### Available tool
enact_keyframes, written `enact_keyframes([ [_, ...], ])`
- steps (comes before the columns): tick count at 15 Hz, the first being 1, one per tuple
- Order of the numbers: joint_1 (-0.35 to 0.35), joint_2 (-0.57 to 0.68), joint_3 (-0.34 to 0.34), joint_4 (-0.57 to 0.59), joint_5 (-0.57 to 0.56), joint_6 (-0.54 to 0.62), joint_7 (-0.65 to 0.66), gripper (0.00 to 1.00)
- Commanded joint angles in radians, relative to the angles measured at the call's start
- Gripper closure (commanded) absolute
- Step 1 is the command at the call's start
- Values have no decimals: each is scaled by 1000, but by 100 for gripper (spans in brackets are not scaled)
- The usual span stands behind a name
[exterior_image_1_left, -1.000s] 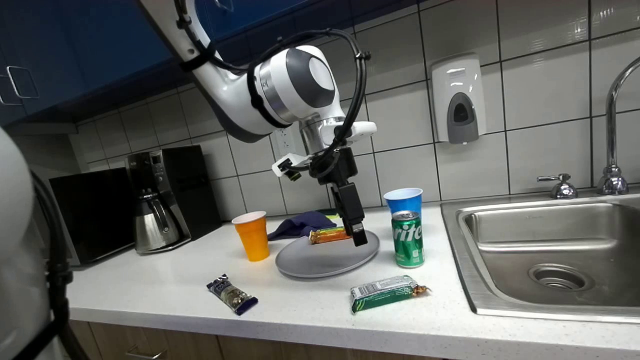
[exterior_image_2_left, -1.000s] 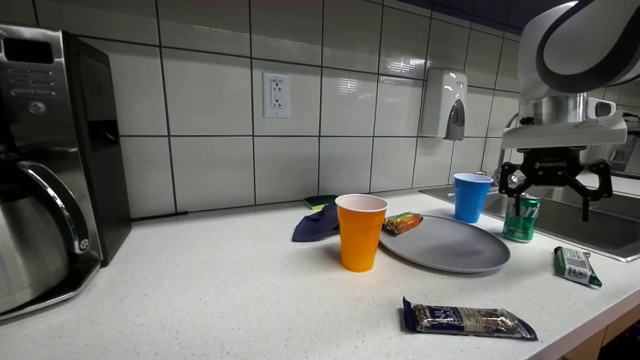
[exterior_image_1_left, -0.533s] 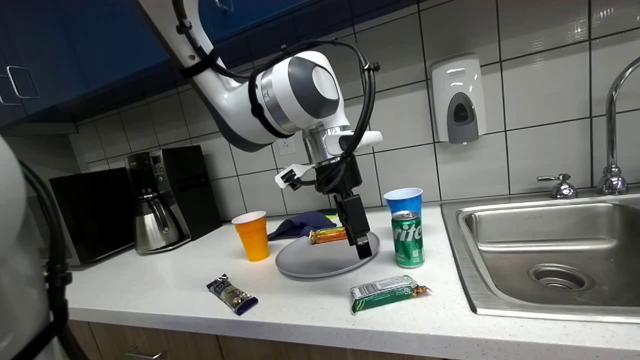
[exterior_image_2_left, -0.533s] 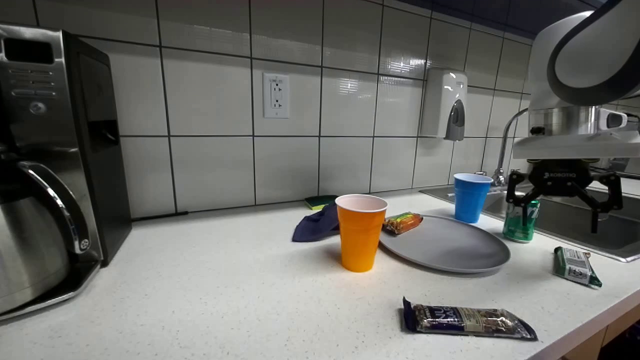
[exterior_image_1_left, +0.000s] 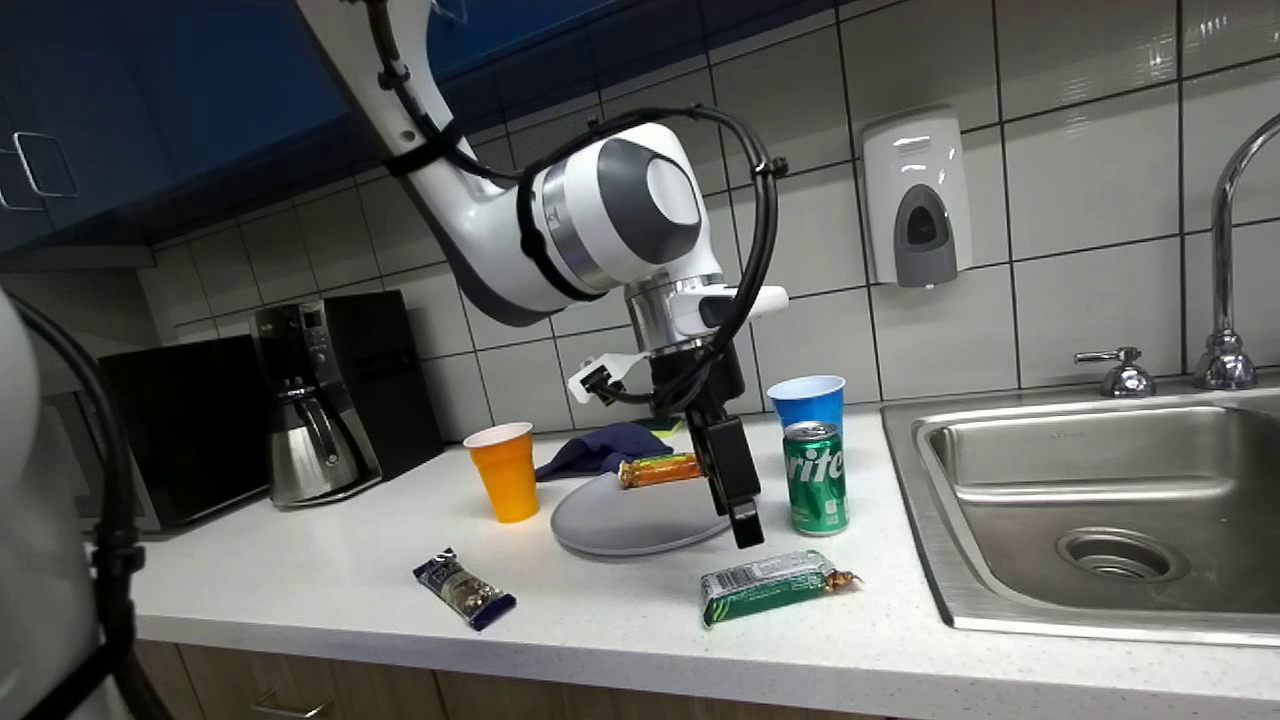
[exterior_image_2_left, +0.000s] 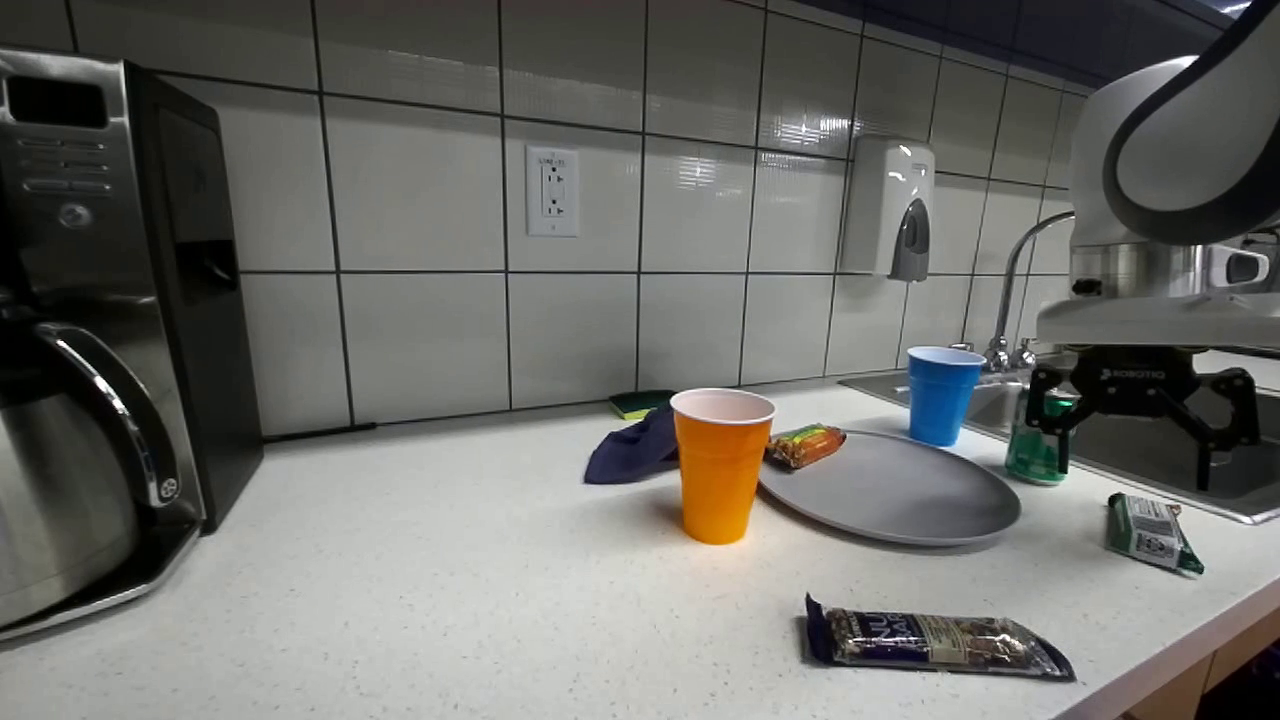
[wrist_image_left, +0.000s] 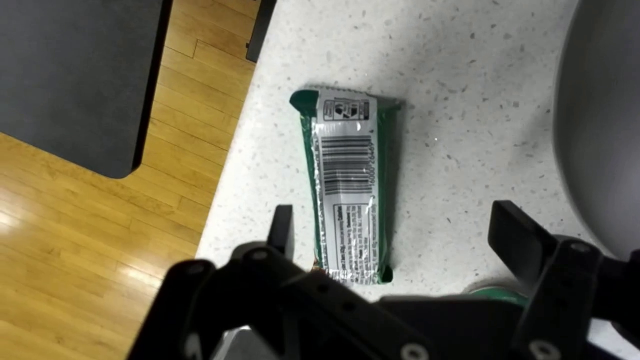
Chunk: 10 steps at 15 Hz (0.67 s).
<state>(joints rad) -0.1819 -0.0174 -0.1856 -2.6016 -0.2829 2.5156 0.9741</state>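
My gripper (exterior_image_2_left: 1133, 472) is open and empty, pointing down above the counter. In the wrist view its fingers (wrist_image_left: 393, 220) stand wide apart, with a green-and-white wrapped bar (wrist_image_left: 347, 190) below and nearer the left finger. The bar (exterior_image_1_left: 770, 583) lies flat near the counter's front edge, just below the fingertips (exterior_image_1_left: 747, 532) in an exterior view. A green Sprite can (exterior_image_1_left: 817, 485) stands upright behind the bar; the gripper partly hides it in an exterior view (exterior_image_2_left: 1035, 458). A grey plate (exterior_image_1_left: 620, 525) lies beside the gripper and carries an orange-wrapped snack (exterior_image_2_left: 806, 446) on its far part.
An orange cup (exterior_image_2_left: 722, 475), a blue cup (exterior_image_2_left: 943, 395) and a dark nut bar (exterior_image_2_left: 930, 640) stand or lie around the plate. A steel sink (exterior_image_1_left: 915, 500) adjoins the can. A dark cloth (exterior_image_2_left: 632, 450), sponge (exterior_image_2_left: 638, 403) and coffee maker (exterior_image_1_left: 345, 380) are farther off.
My gripper has moved down and toward the counter's front edge, from over the plate to just above the green-and-white bar. It stays open. The objects have not moved.
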Motion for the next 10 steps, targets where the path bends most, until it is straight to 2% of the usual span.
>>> enact_keyframes([
  [1, -15, 31, -10, 7, -19, 30, -9, 0],
  [10, -2, 96, -44, 23, -19, 51, -3, 0],
])
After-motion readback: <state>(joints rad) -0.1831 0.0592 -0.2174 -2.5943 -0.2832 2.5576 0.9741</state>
